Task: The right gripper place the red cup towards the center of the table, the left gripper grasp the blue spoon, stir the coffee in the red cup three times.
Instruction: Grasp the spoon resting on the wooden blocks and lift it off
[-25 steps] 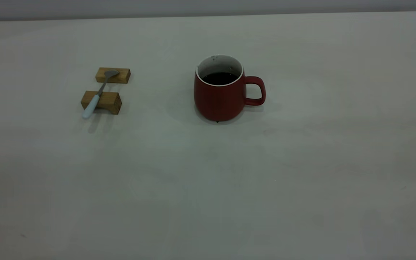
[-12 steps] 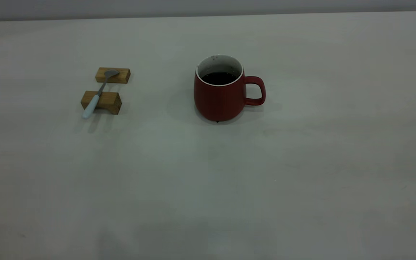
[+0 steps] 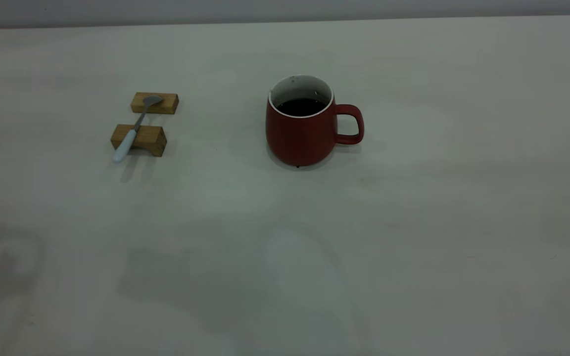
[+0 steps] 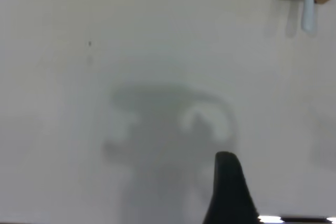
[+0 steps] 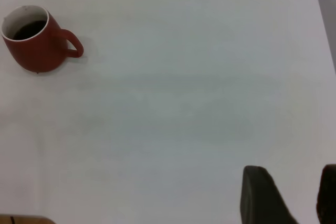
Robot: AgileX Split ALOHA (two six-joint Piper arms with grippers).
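The red cup (image 3: pixel 301 133) stands upright near the middle of the table (image 3: pixel 413 247), its handle pointing right and dark coffee (image 3: pixel 301 106) inside. To its left the blue spoon (image 3: pixel 131 132) lies across two wooden blocks, handle toward the near side. Neither gripper shows in the exterior view. In the left wrist view my left gripper (image 4: pixel 275 198) shows one black finger (image 4: pixel 227 182) with wide bare table beside it, far from the spoon handle (image 4: pixel 308 9). My right gripper (image 5: pixel 294 182) is open and empty, far from the cup (image 5: pixel 34 51).
The two tan wooden blocks (image 3: pixel 155 103) (image 3: pixel 141 139) carry the spoon at the left. Arm shadows (image 3: pixel 215 282) fall on the near part of the table. The table's far edge (image 3: pixel 285 21) meets a grey wall.
Dark arm shadows have spread over the near part of the table. The cup, the spoon and the blocks have not moved.
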